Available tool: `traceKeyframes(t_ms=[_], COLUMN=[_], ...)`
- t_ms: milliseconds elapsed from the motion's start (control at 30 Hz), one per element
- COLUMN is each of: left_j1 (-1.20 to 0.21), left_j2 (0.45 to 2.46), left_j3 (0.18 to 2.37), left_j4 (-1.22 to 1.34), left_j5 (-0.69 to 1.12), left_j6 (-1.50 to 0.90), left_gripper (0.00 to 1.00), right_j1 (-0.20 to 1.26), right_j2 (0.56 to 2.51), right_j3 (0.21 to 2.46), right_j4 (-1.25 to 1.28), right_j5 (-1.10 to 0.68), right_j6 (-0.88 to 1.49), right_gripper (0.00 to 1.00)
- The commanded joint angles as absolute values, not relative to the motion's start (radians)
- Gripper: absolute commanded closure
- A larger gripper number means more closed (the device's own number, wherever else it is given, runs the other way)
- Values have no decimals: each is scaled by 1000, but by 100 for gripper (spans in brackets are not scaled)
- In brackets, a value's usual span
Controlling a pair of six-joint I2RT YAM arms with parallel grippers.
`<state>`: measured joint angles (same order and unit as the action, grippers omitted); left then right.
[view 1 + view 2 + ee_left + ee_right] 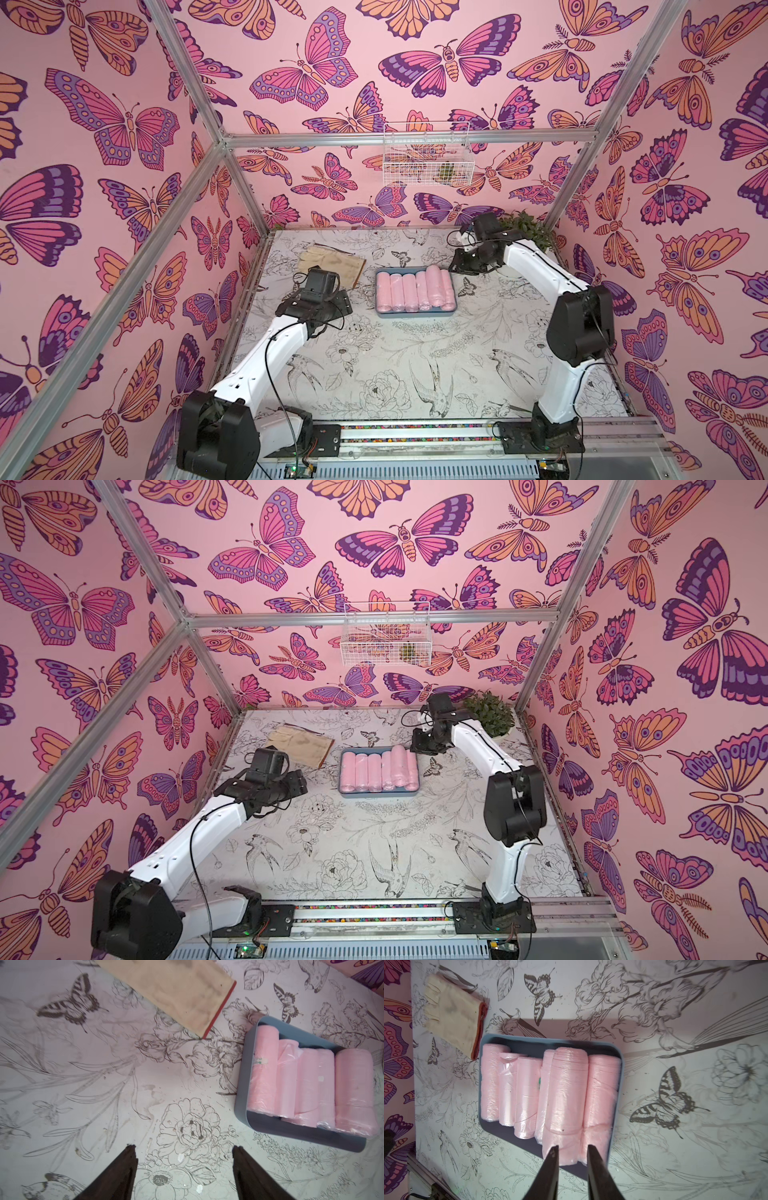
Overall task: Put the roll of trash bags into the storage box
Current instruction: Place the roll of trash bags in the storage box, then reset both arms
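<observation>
The storage box (pixel 415 315) is a shallow blue-grey tray at mid-table, filled with several pink rolls lying side by side. One roll of trash bags (pixel 566 1088) rests on top of the others near the tray's right end, also seen in a top view (pixel 398 762). My right gripper (pixel 573 1147) hovers over that roll's near end with its jaws a little apart and nothing between them. My left gripper (pixel 184 1147) is open above bare table, left of the box (pixel 241 1095), holding nothing.
A beige glove (pixel 332 266) with a red cuff lies on the table left of and behind the box. A potted plant (pixel 488 712) stands in the back right corner behind the right arm. A white wire basket (pixel 426 153) hangs on the back wall.
</observation>
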<state>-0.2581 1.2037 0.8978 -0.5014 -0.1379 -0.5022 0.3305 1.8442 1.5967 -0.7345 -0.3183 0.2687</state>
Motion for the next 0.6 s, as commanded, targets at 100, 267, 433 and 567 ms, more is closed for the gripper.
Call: traceKeyframes(t_ms=[100,267,433,567], left_j1=[-170,-114,-108,-98], left_j2=[1076,1016,1022,1082], left_j3=[724,548,406,366], left_j4=[-212,27,268,356], left_j5=[-335,-343,-356,-368], left_j6=[-308,-255,-151,-146], left_gripper=[21,18,14,12], right_j1=[205,141,135,134], right_j2=[1631,1484,1301,1162], right_j3=[1280,1024,756,574], right_j4=[-523,-365,-112,81], right_j5=[-303,-239,-101,137], right_j6=[264,240,209,252], right_gripper=[71,71,71,70])
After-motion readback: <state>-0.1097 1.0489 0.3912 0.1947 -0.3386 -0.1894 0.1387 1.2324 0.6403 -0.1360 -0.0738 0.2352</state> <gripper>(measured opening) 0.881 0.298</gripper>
